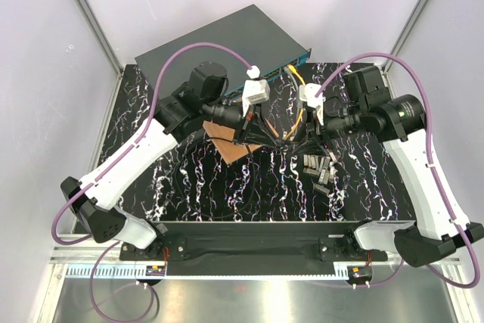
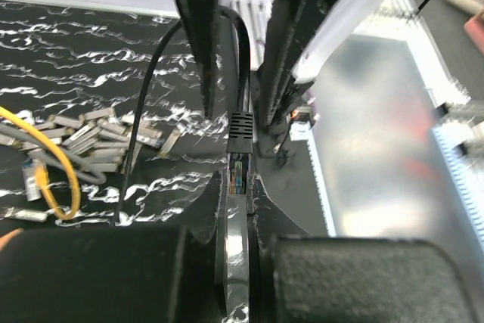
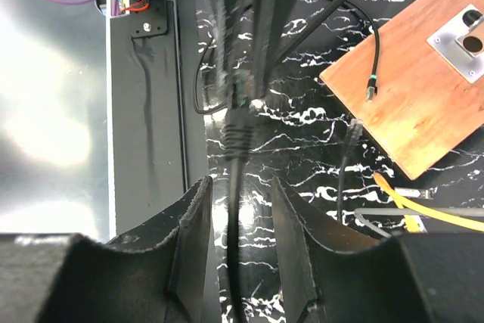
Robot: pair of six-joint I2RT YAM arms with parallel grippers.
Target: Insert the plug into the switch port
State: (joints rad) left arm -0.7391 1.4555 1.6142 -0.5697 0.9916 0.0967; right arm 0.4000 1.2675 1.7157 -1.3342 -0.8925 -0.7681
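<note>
Top: one switch (image 1: 227, 43) sits skewed at the far edge of the mat (image 1: 227, 194), ports facing nearside; open mat lies nearer. Left wrist: left gripper (image 2: 238, 203) pinches one plug (image 2: 239, 173), apart from the switch. Right wrist: right gripper (image 3: 239, 187) spread, straddling the cable (image 3: 233, 213) without touching, one board (image 3: 423, 81) beside

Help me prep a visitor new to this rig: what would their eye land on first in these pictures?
Two arms meet over the black marbled table, the left gripper pinching the plug of a black cable that passes between the right gripper's parted jaws. Behind them the switch lies at the far edge, its teal-blue front towards the arms. A wooden board lies by the left gripper.
</note>
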